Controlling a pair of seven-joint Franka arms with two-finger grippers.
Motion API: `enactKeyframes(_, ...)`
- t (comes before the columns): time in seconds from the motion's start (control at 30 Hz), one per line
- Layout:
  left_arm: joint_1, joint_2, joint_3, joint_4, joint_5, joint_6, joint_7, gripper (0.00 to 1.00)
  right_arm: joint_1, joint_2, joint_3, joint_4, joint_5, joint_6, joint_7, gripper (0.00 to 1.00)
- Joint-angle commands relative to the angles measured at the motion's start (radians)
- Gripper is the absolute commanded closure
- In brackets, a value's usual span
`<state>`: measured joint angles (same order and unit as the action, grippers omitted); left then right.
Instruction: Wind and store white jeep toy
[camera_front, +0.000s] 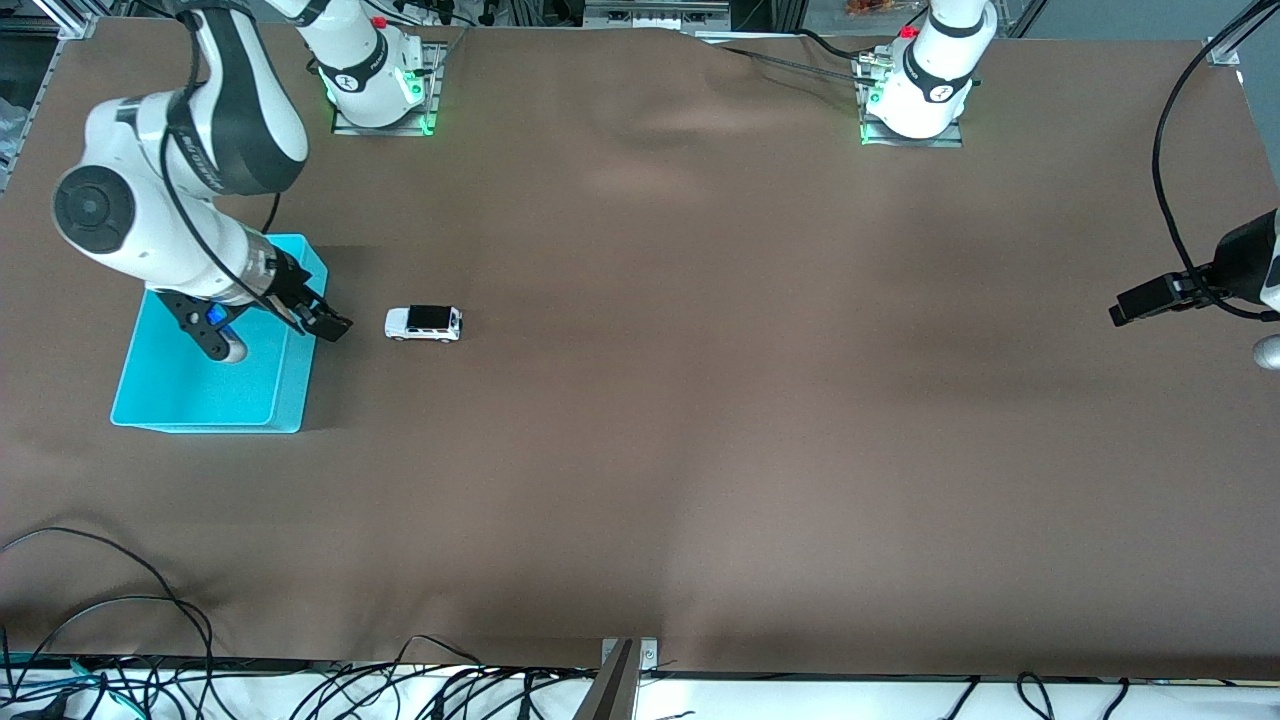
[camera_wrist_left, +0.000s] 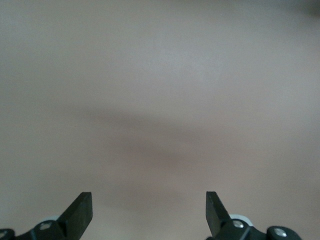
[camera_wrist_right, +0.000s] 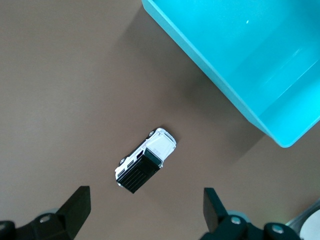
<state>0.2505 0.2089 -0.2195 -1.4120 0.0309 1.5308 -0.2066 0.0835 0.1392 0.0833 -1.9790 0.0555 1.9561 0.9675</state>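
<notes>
A brown cloth covers the whole table (camera_front: 700, 400), with shallow wrinkles and creases near the 2 arm bases and a soft sheen across the middle. Black cables (camera_front: 120, 640) loop over the table edge nearest the front camera, and a metal clamp (camera_front: 628, 655) sits at the middle of that edge. The turquoise bin (camera_front: 170, 400) stands at the right arm's end of the table, and serves as the landmark here. The white jeep toy (camera_front: 423, 323) rests on its wheels on the cloth just beside the bin, toward the left arm's end, apart from the bin wall. The right pincer (camera_front: 325, 325) hangs over the bin's rim on the side facing the jeep, its jaws spread wide and holding nothing; in the right wrist view the jeep (camera_wrist_right: 145, 159) lies between the 2 fingertips (camera_wrist_right: 77, 202) and farther out, untouched. The right arm's bulk hides part of the bin's interior in the front view. The left pincer (camera_front: 1140, 303) waits well apart from the bin, over the left arm's end of the table, the arm behind it largely cut off by the frame edge there; its wrist view shows wide-open fingers (camera_wrist_left: 80, 210) over bare, blurred cloth.
</notes>
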Motion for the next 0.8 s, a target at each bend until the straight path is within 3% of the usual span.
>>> enactKeyframes(0.0,0.000,0.001,0.002,0.002,-0.017,-0.011,0.026,0.00,0.005,-0.018,-0.002,-0.104,0.015,0.090,0.072,0.00)
enactKeyframes(0.27,-0.002,0.001,0.002,0.002,-0.016,-0.011,0.026,0.00,0.033,-0.006,0.004,-0.210,0.009,0.263,0.249,0.00)
enactKeyframes(0.77,-0.002,0.003,0.002,0.002,-0.016,-0.011,0.026,0.00,0.085,0.059,0.012,-0.291,-0.002,0.445,0.465,0.00)
